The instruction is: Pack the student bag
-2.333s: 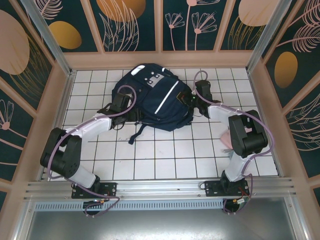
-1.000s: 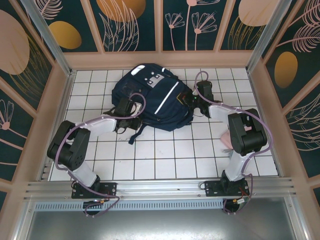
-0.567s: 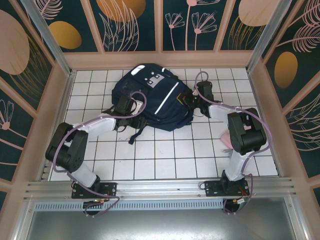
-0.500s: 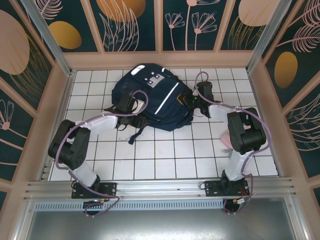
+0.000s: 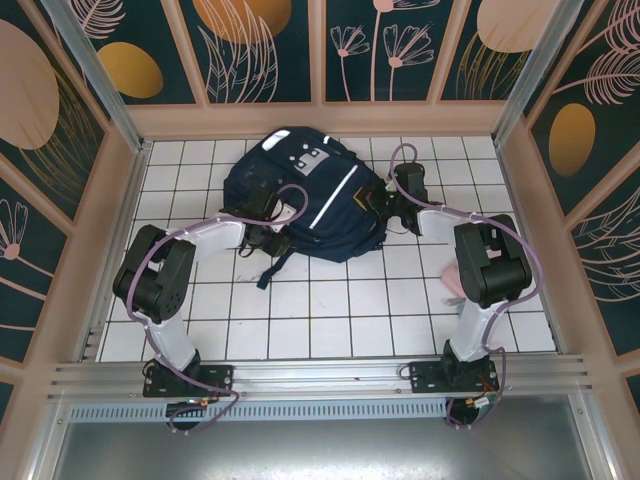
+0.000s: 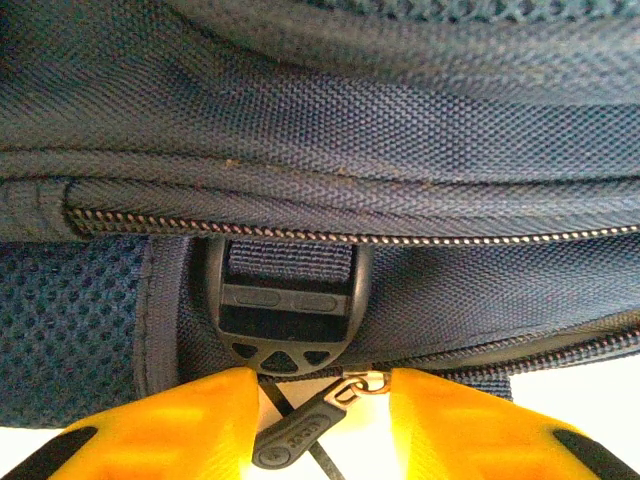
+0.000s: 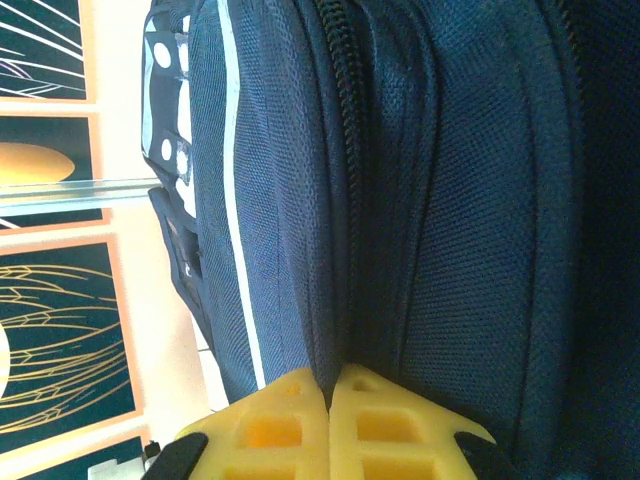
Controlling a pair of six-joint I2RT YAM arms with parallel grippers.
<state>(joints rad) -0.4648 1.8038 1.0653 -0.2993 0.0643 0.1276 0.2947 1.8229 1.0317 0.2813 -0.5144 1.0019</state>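
Note:
The student bag (image 5: 300, 190), dark navy with white stripes, lies flat on the white tiled table. My left gripper (image 5: 268, 238) is at the bag's near-left edge. In the left wrist view its yellow fingers (image 6: 190, 420) stand apart, so the left gripper (image 6: 322, 378) is open. A black zipper pull (image 6: 300, 438) hangs loose between them, below a black strap buckle (image 6: 285, 315). My right gripper (image 5: 373, 200) is at the bag's right side. In the right wrist view the right gripper (image 7: 330, 372) is shut, pinching a fold of the student bag (image 7: 420, 200) beside a zipper line.
A loose dark strap (image 5: 275, 268) trails from the bag onto the tiles toward the arms. A pink object (image 5: 452, 275) lies by the right arm's elbow. Painted wall panels enclose the table (image 5: 330, 310) on three sides.
My left arm has swung rightward, carrying its gripper a little along the bag's near edge, and its jaws have let go. The right gripper has kept its pinch in place.

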